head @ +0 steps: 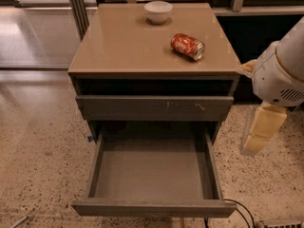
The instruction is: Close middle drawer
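Observation:
The middle drawer is a wide grey-brown tray with a plain front. It stands pulled far out of the cabinet and is empty inside. Above it, the drawer front with pale scratch marks sits almost flush. My gripper hangs from the white arm at the right side of the cabinet. It points down, level with the open drawer's back part, apart from the drawer and above the floor.
A white bowl and a red can lying on its side sit on the cabinet top. A black cable runs on the speckled floor at the drawer's front right corner. Dark shelving stands behind the cabinet.

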Controlling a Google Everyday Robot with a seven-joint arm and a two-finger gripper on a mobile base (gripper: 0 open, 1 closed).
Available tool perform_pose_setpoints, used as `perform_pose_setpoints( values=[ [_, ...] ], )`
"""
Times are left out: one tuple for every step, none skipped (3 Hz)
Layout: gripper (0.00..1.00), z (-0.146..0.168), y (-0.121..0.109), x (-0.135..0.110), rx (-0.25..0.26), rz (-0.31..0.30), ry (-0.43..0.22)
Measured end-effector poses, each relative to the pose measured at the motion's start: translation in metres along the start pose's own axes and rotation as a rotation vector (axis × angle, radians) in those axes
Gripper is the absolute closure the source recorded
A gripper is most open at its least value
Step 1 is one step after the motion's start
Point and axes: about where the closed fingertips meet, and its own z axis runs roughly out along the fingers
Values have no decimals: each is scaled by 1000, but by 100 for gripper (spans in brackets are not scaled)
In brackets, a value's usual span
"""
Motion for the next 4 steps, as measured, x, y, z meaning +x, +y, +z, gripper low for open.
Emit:
perform_pose_setpoints(
  values=[
    [0,30,22,16,-15,19,62],
    [0,30,22,16,-15,19,62],
    [0,48,35,12,-40,52,24],
    [0,75,52,7,-63,87,-11]
  ],
)
